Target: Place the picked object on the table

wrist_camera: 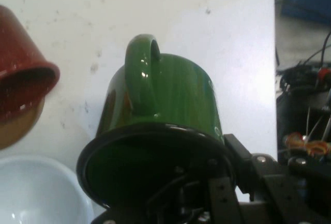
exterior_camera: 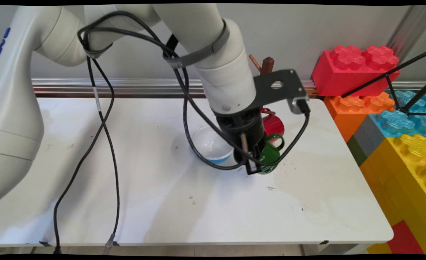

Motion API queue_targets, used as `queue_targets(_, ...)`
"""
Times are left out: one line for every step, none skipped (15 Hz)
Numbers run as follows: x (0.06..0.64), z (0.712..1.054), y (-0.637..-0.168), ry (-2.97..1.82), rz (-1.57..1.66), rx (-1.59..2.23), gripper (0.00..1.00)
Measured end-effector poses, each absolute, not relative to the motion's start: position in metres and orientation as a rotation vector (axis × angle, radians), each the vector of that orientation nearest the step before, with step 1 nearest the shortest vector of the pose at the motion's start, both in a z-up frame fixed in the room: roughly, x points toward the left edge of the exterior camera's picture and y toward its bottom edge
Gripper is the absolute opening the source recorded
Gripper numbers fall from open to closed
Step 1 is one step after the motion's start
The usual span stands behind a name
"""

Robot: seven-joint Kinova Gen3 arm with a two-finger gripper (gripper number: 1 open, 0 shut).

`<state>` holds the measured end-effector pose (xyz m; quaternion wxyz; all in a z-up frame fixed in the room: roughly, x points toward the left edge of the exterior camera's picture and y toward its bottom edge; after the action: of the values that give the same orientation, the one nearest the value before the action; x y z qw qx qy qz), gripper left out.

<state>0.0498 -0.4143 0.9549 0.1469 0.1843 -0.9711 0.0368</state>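
Gripper (exterior_camera: 258,164) was low over the table (exterior_camera: 162,202), just right of the white bowl (exterior_camera: 213,146). It was clamped on the green mug (exterior_camera: 270,153). In the hand view one finger sat inside the mug's mouth and the other outside the wall, pinching the black rim between them. That read as a grasp, not a loose hover.

The green mug (wrist_camera: 170,94) was tipped, with its mouth toward the hand camera, its bottom pointing away and its handle uppermost. It looked to be off upright and carried by the rim. I couldn't tell whether its lower side touched the table. So the mug was in the gripper (wrist_camera: 204,175), on the right side of the white bowl (wrist_camera: 36,193) and close to it, but apart from it in the main view.

A red mug (exterior_camera: 273,124) was behind the green one, right of the bowl and further back toward the wall. It was partly hidden by the wrist. In the hand view the red mug (wrist_camera: 23,87) lay tilted with its opening showing and a tan surface just under it, and I couldn't say what that surface was. A brown wooden post (exterior_camera: 267,65) with a peg stuck up behind the arm, back and right of the bowl. Big toy bricks (exterior_camera: 357,68) were stacked well right of the bowl, past the table's edge. Black cables (exterior_camera: 106,119) hung left of the bowl.
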Motion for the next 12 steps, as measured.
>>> queue_targets(0.050, 0.953, -0.414, -2.806, 0.109, 0.532, 0.00)
queue_targets(0.051, 0.949, -0.414, -2.822, 0.113, 0.535, 0.00)
queue_targets(0.052, 0.947, -0.413, -2.833, 0.115, 0.537, 0.00)
queue_targets(0.054, 0.945, -0.412, -2.849, 0.118, 0.542, 0.00)
queue_targets(0.055, 0.943, -0.410, -2.860, 0.119, 0.545, 0.00)
queue_targets(0.058, 0.941, -0.408, -2.876, 0.120, 0.550, 0.00)
queue_targets(0.061, 0.939, -0.406, -2.895, 0.120, 0.554, 0.00)
queue_targets(0.064, 0.938, -0.403, -2.913, 0.119, 0.559, 0.00)
queue_targets(0.067, 0.937, -0.401, -2.927, 0.117, 0.563, 0.00)
queue_targets(0.070, 0.937, -0.399, -2.936, 0.115, 0.565, 0.00)
queue_targets(0.074, 0.937, -0.397, -2.948, 0.112, 0.568, 0.00)
queue_targets(0.079, 0.938, -0.394, -2.961, 0.109, 0.570, 0.00)
